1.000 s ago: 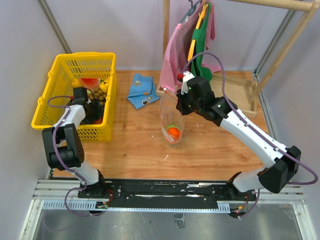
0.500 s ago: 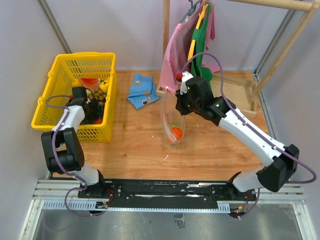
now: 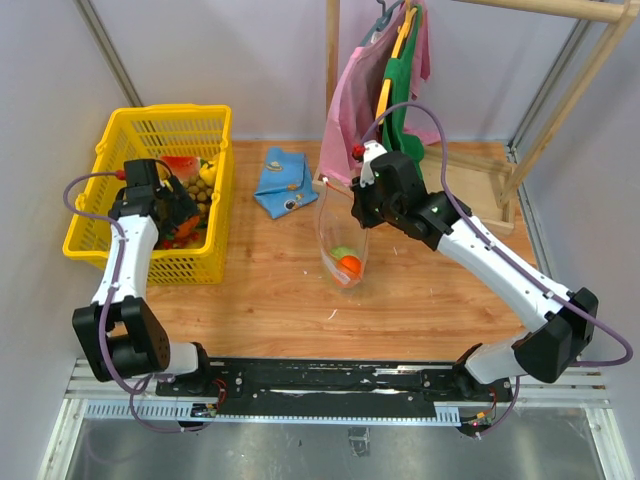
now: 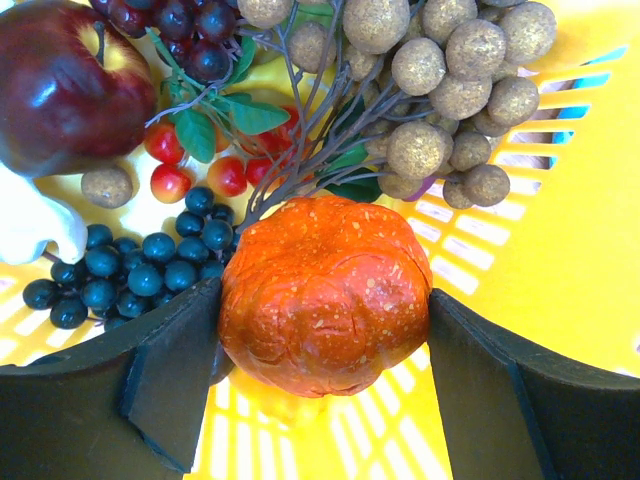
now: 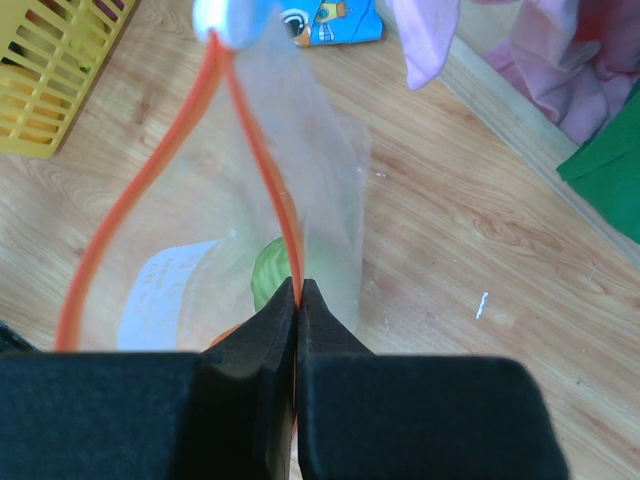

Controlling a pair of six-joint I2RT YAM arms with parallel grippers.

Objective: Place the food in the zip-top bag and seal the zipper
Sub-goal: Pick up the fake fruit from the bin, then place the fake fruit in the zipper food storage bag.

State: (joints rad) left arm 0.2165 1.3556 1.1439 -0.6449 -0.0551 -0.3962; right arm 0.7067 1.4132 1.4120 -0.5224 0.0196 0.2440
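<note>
My left gripper (image 4: 323,305) is shut on an orange, bumpy toy fruit (image 4: 325,295), with both fingers (image 4: 170,380) pressed against its sides. It hangs just above the other food in the yellow basket (image 3: 100,215): a dark red apple (image 4: 70,85), purple grapes (image 4: 185,30), blue berries (image 4: 130,270) and brown round clusters (image 4: 450,90). My right gripper (image 5: 299,285) is shut on the red zipper (image 5: 150,170) of the clear zip-top bag (image 3: 340,235). The bag hangs with its mouth open above the table. Inside lie an orange piece (image 3: 349,265) and a green piece (image 5: 268,270).
A folded blue cloth (image 3: 283,180) lies between basket and bag. Behind the bag, a wooden rack (image 3: 470,170) carries pink and green garments (image 3: 385,80). The basket's wall (image 4: 560,250) stands close on the right of the left gripper.
The left arm has risen from the basket floor with the orange fruit between its fingers. The right gripper and the bag have hardly moved.
</note>
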